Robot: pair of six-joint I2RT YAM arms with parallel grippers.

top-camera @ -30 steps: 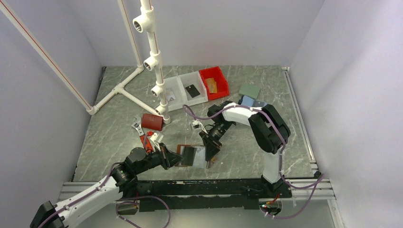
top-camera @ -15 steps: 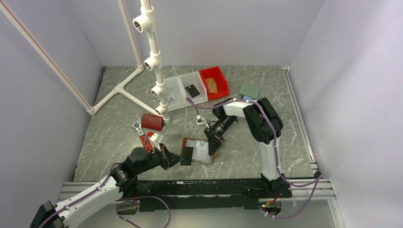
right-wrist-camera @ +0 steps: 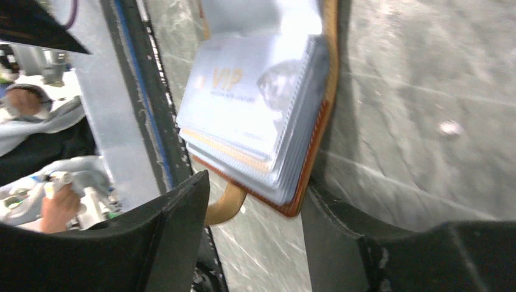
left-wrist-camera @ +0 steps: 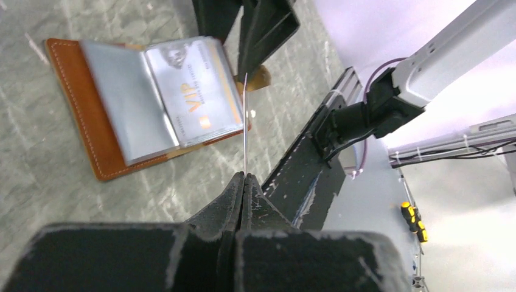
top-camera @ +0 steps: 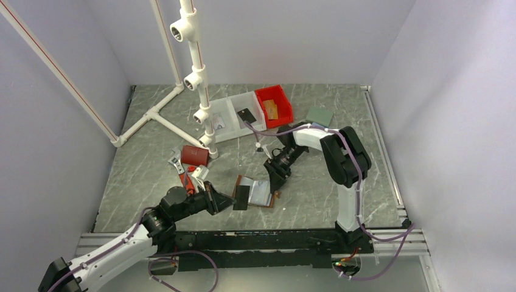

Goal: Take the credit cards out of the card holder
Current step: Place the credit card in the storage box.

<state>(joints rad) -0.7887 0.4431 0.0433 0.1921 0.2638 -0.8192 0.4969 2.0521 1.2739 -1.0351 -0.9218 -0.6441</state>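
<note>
Turned askew, card holder (top-camera: 260,192) lies crosswise; right end effector (top-camera: 275,182) released, left end effector (top-camera: 227,201) clenching black card (top-camera: 241,196).

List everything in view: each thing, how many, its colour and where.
card holder: one, brown, open, front centre
black card: one, black, gripped beside holder
VIP card: one, pale, in holder sleeve
trays: two, clear, far centre
bin: one, red, right of trays
pipe frame: one, white, far left
box: one, dark red, by pipe foot
tools: a few, metal and red, near box
pad: one, grey-green, far right
left gripper: shut on black card
right gripper: open, at holder's edge
</note>
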